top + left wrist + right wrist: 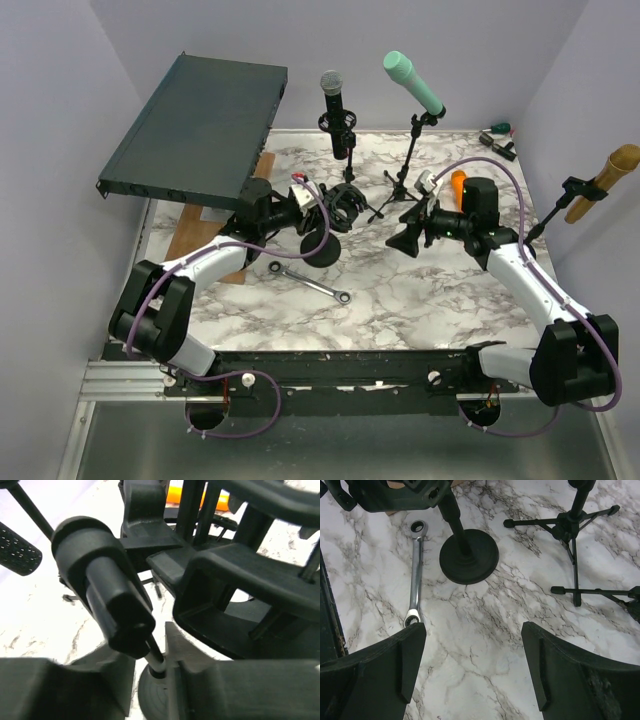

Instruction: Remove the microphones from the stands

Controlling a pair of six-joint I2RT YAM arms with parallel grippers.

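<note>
A black microphone (334, 100) stands upright in a clip on a tripod, behind a black desk stand with a round base (322, 247). My left gripper (322, 215) is high on that stand. In the left wrist view its fingers (152, 655) close in on either side of the thin pole (157, 666), well above the base (150, 700). The mesh head of the microphone (15, 550) shows at the left edge. My right gripper (408, 238) is open and empty to the right of the stand. Its view (474, 630) shows the base (468, 555) ahead of it.
A ratchet wrench (310, 281) lies in front of the base and also shows in the right wrist view (414, 575). A green microphone (412, 82) sits on a tripod stand (400, 195), and a brown microphone (610, 175) at the right. A dark rack unit (200, 125) is at the back left.
</note>
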